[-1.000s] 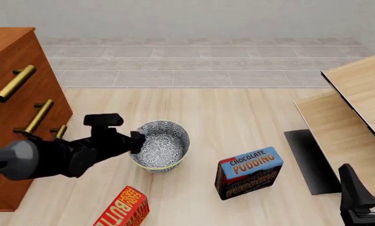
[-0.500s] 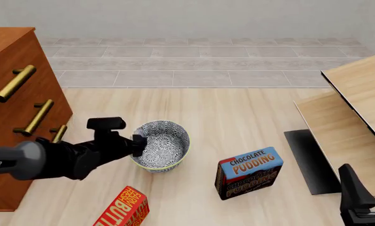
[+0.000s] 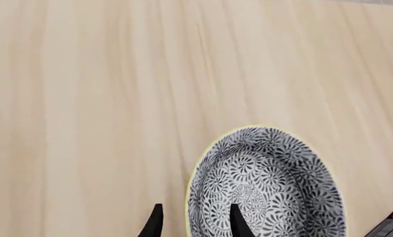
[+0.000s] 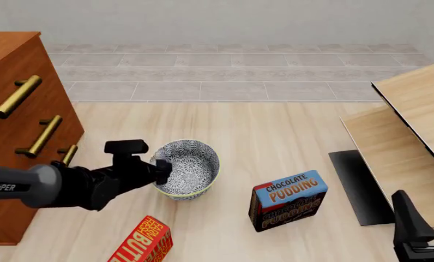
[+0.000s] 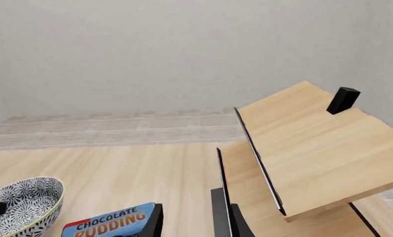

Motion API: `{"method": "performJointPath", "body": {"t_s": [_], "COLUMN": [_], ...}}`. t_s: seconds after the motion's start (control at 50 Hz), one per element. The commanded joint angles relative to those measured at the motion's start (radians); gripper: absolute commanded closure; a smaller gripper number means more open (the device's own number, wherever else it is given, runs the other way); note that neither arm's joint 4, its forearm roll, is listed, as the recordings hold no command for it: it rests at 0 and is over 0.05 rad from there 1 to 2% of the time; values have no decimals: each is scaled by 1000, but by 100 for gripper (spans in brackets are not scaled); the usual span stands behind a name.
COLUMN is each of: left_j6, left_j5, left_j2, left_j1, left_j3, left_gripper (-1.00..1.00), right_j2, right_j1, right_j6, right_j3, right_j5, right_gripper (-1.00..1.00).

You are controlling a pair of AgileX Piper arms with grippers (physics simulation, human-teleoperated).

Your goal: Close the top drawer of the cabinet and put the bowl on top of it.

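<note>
Left fingers (image 3: 236,222): two dark tips straddle the near wall of the bowl (image 4: 190,168), one inside and one outside; parted about the rim, and whether they press it I cannot tell.
Left gripper (image 4: 161,165): at the bowl's left rim in the front view, black arm running off to the left edge.
Change from a second ago: the left arm has slid lower and a little rightward, its "PIPER" lettering now readable; the bowl sits where it sat.
Bowl: upright on the pale wood table (image 4: 260,131), blue-grey floral pattern inside and out, yellowish rim; nothing in it but the fingertip.
Cabinet (image 4: 13,60): reddish-brown, at the left edge, well left of the bowl; its top holds nothing that shows.
Top drawer (image 4: 2,117): uppermost brass bar handle (image 4: 14,96) visible; from this angle I cannot tell whether it is pushed fully in.
Right gripper (image 5: 191,222): fingers apart, gripping nothing, low at the table's right near corner.
Chocolate pudding box (image 4: 287,200): standing upright, right of the bowl, apart from it.
Red butter box (image 4: 143,240): near edge, in front of the bowl.
Light-wood shelves (image 4: 406,125): at the right side, slanted boards.
</note>
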Motion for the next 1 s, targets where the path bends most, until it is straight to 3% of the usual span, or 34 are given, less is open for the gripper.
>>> {"method": "performJointPath", "body": {"t_s": [0.02,0.12,0.14,0.44,0.54,0.8,0.84,1.0], "left_j6": [-9,-8,-1,39,-5,-34,-53,-49], "left_j5": [-15,-15,-13,13,22,52,50,114], "left_j2": [14,17,14,4,2,-21,-44,-108], "left_j1": [-7,-1,3,36,30,52,25,19], "left_j3": [6,7,6,-9,-12,-22,-14,-33], "left_gripper": [-100,-100,100,100,100,100,100,100], "right_j2": [0,0,0,0,0,0,0,0], "right_j1": [-3,-4,-4,-7,-8,-11,-12,-11], "right_j6": [3,4,4,7,9,13,13,12], "right_j3": [1,1,1,0,-3,-2,-2,0], "right_j5": [-1,-2,-2,-2,0,-1,-2,-3], "right_gripper": [-100,-100,-100,-100,-100,-100,-100,-100]}}
